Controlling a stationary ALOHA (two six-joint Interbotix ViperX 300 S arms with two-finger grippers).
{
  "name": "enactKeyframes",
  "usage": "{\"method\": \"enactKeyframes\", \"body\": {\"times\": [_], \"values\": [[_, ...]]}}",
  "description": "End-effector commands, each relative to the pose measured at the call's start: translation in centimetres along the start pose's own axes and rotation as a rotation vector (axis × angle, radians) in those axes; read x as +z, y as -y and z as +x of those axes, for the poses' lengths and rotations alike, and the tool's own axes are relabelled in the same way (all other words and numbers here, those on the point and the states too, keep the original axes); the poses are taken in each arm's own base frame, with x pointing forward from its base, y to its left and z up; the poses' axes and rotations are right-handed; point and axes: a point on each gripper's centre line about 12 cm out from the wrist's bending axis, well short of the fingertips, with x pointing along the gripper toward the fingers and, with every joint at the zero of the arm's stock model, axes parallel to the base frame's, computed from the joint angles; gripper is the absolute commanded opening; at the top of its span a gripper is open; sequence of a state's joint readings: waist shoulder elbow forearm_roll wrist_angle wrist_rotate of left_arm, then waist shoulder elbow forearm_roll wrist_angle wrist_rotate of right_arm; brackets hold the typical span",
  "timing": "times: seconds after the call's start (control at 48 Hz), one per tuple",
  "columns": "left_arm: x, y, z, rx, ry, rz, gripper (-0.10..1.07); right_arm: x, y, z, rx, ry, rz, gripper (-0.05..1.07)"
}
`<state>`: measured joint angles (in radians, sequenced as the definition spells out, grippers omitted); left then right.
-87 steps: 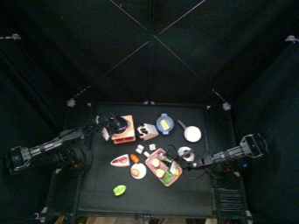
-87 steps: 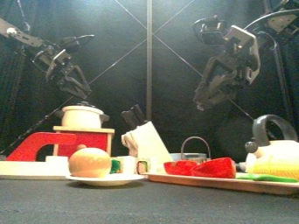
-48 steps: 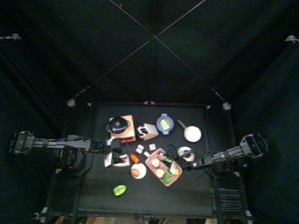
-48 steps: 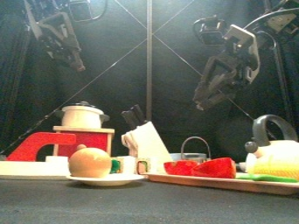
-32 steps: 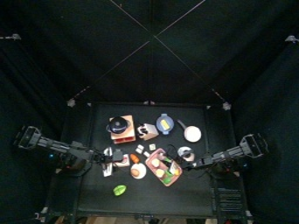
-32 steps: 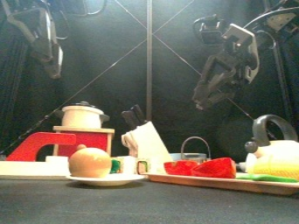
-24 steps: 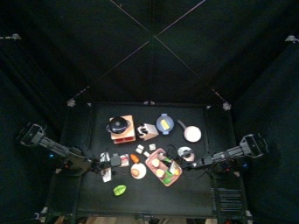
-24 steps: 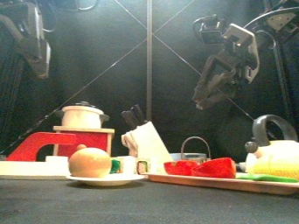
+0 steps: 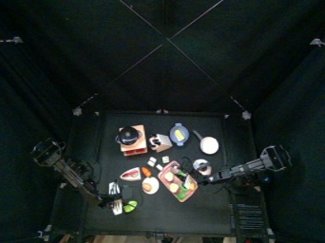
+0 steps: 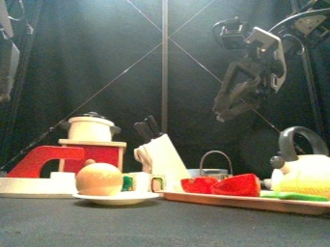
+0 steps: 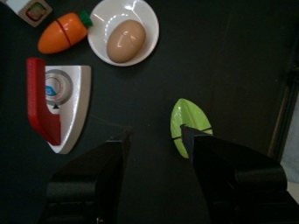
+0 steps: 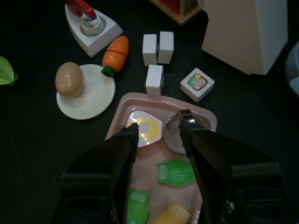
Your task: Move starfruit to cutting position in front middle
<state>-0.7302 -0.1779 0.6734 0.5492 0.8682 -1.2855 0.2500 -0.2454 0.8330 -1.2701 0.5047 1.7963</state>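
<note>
- Starfruit (image 11: 190, 126): lay on the desk (image 11: 233, 52), ungrasped.
- Left claw (image 11: 160, 149): released, poised above it, presumably for pickup.
- Right claw (image 12: 163, 140): spread, empty, parked over the tray (image 12: 146, 171).

A: Where does the left arm (image 9: 70, 171) stand against the round white plate (image 9: 150, 186)?

B: It comes in from the table's left edge, and its gripper (image 9: 116, 204) hangs left of that plate, toward the front edge, over the starfruit (image 9: 128, 205).

A: And the right arm (image 9: 249, 168)?

B: Right of the plate, its gripper (image 9: 200, 177) over the long tray (image 9: 177, 180) that lies against the plate.
</note>
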Motion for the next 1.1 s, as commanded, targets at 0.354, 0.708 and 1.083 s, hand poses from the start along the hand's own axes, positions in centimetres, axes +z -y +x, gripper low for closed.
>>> {"method": "enactKeyframes", "body": {"times": [0.354, 0.708, 1.083], "values": [[-0.7, 2.8, 3.0, -0.004, -0.130, -0.085, 1.00, 1.0, -0.6, -0.1, 0.014, 0.016, 0.011, 0.80], [-1.0, 3.3, 3.9, -0.038, -0.146, -0.109, 1.00, 1.1, -0.7, -0.2, 0.017, 0.019, 0.013, 0.80], [-1.5, 3.4, 4.9, -0.034, -0.184, -0.139, 1.00, 1.0, -0.7, -0.1, 0.015, 0.015, 0.013, 0.80]]}}
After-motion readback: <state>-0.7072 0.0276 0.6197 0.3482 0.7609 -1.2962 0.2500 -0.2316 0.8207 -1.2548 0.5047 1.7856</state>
